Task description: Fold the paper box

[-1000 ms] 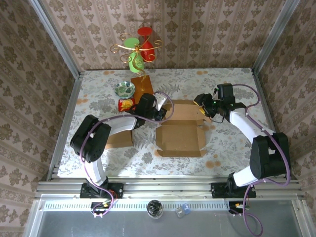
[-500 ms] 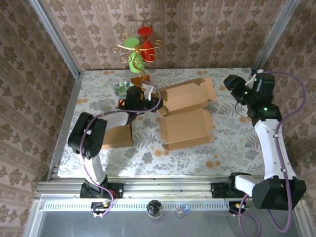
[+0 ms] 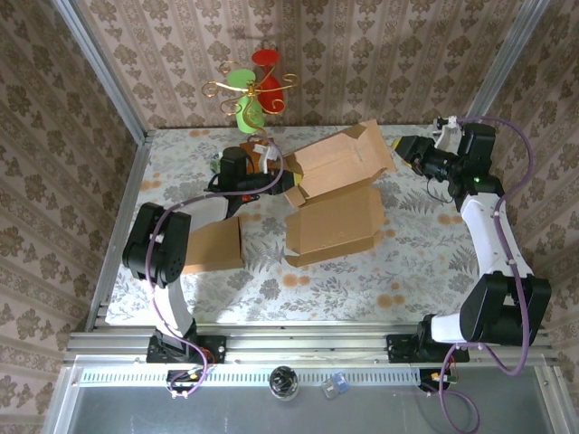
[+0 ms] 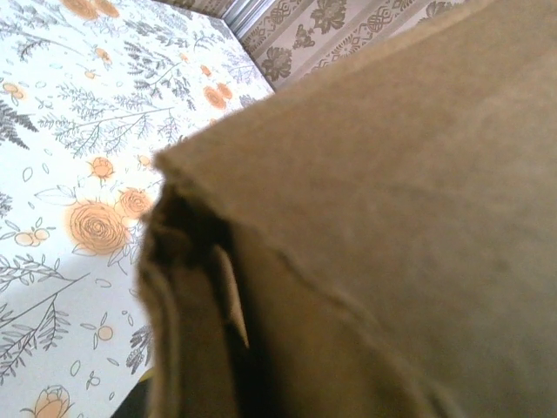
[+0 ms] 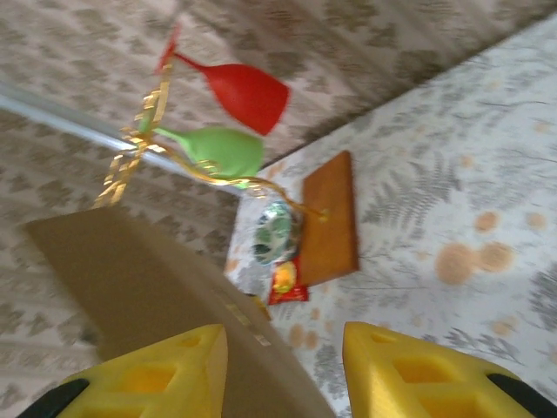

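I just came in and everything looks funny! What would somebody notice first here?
First, the big brown paper box in the middle of the flowery table, its lid lifted, with the left arm and right arm reaching to it from either side. Next, the red glass and green glass hanging on a curly gold stand at the table's far edge.

Paper box (image 3: 335,203) is showing plain kraft brown, unprinted. Tablecloth (image 3: 407,271) is showing white with grey fern leaves and orange flowers. Walls (image 3: 380,54) are showing beige-brown damask stripes. Red glass (image 5: 248,96) and green glass (image 5: 222,150) are contrasting with the gold wire stand (image 3: 220,89). Right gripper (image 5: 280,348) fingers (image 5: 409,370) are showing yellow. Right arm (image 3: 493,240) is showing white links and black joints.
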